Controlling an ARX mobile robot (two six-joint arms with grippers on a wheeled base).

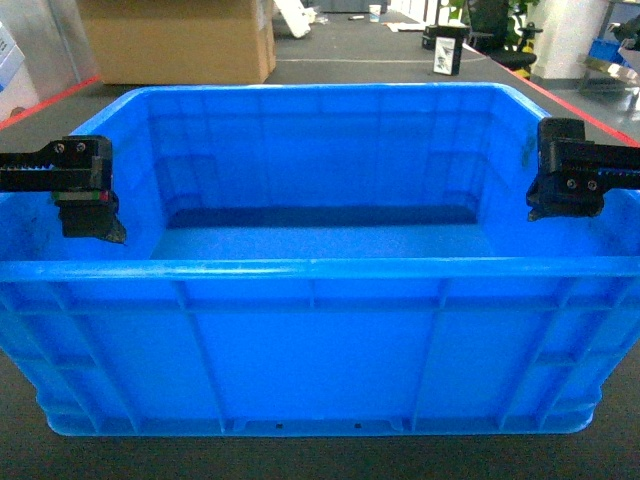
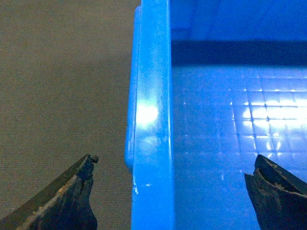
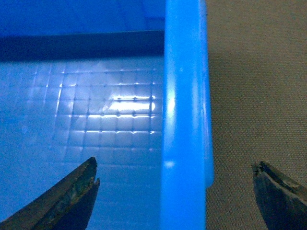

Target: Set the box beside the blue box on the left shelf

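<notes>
The box (image 1: 320, 340), a large bright-blue open-topped crate with ribbed walls, stands on the dark floor right in front of me. My left gripper (image 1: 90, 215) hangs over its left wall. In the left wrist view that gripper (image 2: 175, 160) is open, one finger outside and one inside the rim (image 2: 151, 110), touching nothing. My right gripper (image 1: 560, 195) hangs over the right wall. In the right wrist view it (image 3: 175, 163) is open too and straddles the rim (image 3: 184, 96). The embossed grid floor (image 3: 96, 110) of the crate is bare. The left shelf and the blue box on it are out of view.
A big cardboard carton (image 1: 175, 40) stands behind the crate at the back left. Red tape lines (image 1: 50, 100) run along the floor on both sides. A black-and-white item (image 1: 445, 48) and an office chair (image 1: 490, 20) are at the back right.
</notes>
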